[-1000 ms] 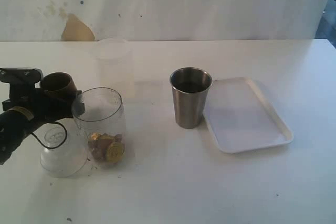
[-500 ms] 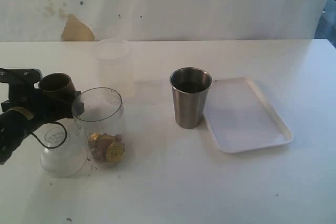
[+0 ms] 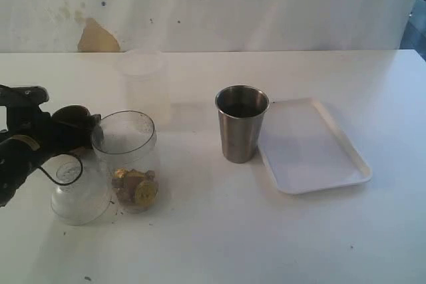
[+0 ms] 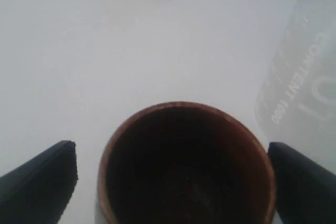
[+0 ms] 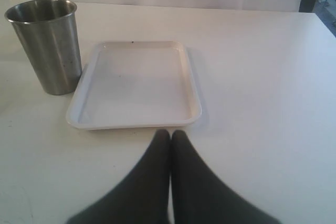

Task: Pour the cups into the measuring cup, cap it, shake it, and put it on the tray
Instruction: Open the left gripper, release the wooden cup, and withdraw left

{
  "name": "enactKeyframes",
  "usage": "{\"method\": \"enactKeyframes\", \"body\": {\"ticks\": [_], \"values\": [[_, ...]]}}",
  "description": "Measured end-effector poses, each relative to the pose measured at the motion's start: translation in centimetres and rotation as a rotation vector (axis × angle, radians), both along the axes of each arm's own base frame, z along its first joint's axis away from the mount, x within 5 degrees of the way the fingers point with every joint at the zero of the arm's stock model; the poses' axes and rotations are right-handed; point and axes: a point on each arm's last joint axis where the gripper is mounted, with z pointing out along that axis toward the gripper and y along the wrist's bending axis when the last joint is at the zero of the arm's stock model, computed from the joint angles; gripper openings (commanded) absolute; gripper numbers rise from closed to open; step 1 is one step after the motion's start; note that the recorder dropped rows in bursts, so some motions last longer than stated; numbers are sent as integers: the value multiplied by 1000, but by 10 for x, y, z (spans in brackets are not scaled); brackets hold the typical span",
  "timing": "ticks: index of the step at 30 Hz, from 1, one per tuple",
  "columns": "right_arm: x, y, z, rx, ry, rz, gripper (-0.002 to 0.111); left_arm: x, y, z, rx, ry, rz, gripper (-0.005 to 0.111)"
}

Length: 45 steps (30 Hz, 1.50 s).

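At the left edge of the table, the left gripper stands released. Its fingers flank the wooden cup; a strip of table shows between one finger and the cup wall, and the other finger lies just beside the rim. The cup sits upright and looks empty. Its foot is hidden, so whether it rests fully on the table cannot be told.

In the exterior view the measuring cup stands just beside the wooden cup, which lies at its ten o'clock. Gold pieces lie in the measuring cup's bottom. The lid lies at its eight o'clock, touching or nearly so. The frosted cup stands at its twelve o'clock, apart. The tumbler stands well apart, toward three o'clock, with the tray just beside it at its three o'clock. The tray is bare. The right gripper is clenched on nothing, near the tray's short edge.

Judgement: the step in hand is letting go of the emptied wooden cup. To do it well:
- Widen the jaws until both fingers are free of the wall before any move.
- Draw straight back along the fingers' line, not sideways; a sideways drift toward the measuring cup could tip it.
- Mind the lid close below the arm.
- Leave the tumbler pour until the left arm is clear.
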Motion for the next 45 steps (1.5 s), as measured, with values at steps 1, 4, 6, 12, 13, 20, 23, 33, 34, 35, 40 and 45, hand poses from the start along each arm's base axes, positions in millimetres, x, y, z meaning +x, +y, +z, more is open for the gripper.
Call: {"method": "enactKeyframes", "body": {"ticks": [1,4,6,12,13,20,23,33,34,35,40,45], "values": [[0,0,0,0,0,0,0,0,0,2,-2,-7,0,91],[0,0,0,0,0,0,0,1,0,16,12,-50,-8,91],[0,0,0,0,0,0,0,1,0,28,26,-86,-16,91],[0,0,0,0,0,0,0,-6,1,70,57,-158,-37,69],[0,0,0,0,0,0,0,-8,1,78,57,-160,-40,59],[0,0,0,0,0,0,0,-33,5,129,49,-144,-67,3],[0,0,0,0,0,0,0,-49,7,150,44,-126,-82,0],[0,0,0,0,0,0,0,-117,19,209,31,-131,-130,0],[0,0,0,0,0,0,0,-124,20,212,31,-126,-135,0],[0,0,0,0,0,0,0,-132,22,217,33,-132,-141,0],[0,0,0,0,0,0,0,-175,31,237,30,-193,-158,0],[0,0,0,0,0,0,0,-223,42,234,12,-327,-154,0]]}}
